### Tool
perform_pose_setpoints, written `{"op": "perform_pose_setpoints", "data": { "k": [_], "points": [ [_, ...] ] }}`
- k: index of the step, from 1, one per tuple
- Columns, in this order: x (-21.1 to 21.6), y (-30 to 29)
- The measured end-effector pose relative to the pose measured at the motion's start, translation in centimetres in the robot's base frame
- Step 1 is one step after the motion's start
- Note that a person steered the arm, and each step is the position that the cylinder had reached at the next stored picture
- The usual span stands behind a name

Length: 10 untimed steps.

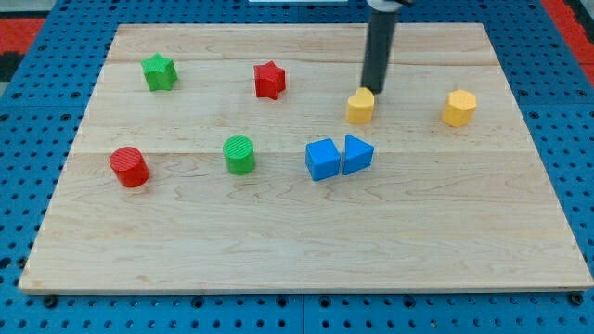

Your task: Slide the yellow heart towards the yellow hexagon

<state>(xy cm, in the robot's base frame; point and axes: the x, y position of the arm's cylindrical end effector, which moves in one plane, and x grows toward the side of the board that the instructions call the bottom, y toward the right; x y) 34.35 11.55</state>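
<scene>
The yellow heart [360,107] lies on the wooden board [297,232], right of the middle near the view's top. The yellow hexagon [458,109] lies to its right, about a hundred pixels away at the same height. My tip [374,90] is the lower end of the dark rod that comes down from the view's top. It stands just above and slightly right of the yellow heart, touching or almost touching its upper edge.
A blue cube [322,159] and a blue triangle [357,154] lie side by side below the heart. A red star [269,80], a green star [160,71], a green cylinder [239,154] and a red cylinder [129,167] lie to the left.
</scene>
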Motion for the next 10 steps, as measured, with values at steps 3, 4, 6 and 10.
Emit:
{"op": "perform_pose_setpoints", "data": {
  "k": [3, 4, 6, 10],
  "points": [
    [-0.3, -9.8],
    [2.1, -9.0],
    [1.6, 2.5],
    [6.9, 1.0]
  ]
}}
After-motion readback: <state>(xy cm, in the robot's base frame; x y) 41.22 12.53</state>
